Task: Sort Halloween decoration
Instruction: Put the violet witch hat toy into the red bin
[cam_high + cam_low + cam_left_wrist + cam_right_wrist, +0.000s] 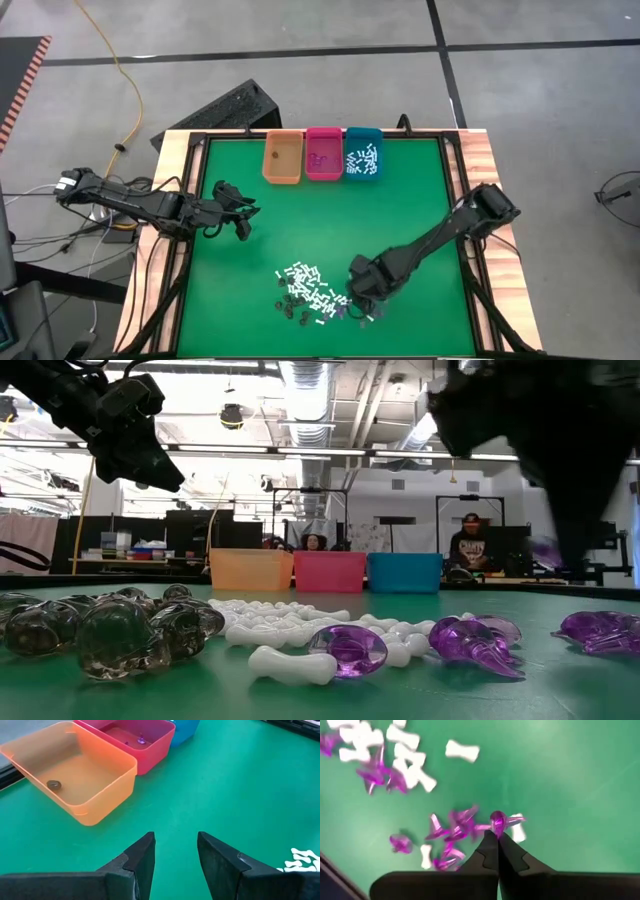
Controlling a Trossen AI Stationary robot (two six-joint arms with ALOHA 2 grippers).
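Observation:
The Halloween decoration lies in a loose pile [310, 292] on the green mat near the front edge: white bone-shaped sticks [292, 662], purple bits [455, 825] and dark bits [110, 632]. My right gripper [497, 836] hangs over the pile's right end [362, 300], pointing down, shut on one purple bit [497, 821]. At the mat's left side, clear of the pile, my left gripper [175, 840] is raised and open with nothing between its fingers [240, 218]. My right gripper pinches a single purple bit [498, 820] between the very ends of its two fingers, coming from above and pointing down. The bit sticks out past the fingertips and hangs clear of the mat, above the other purple bits.
Three bins stand side by side at the mat's far edge: orange [282, 158] holding one dark bit [53, 784], pink [323, 153] with some purple bits inside, teal [362, 152] with several white sticks. Bare green mat lies between pile and bins.

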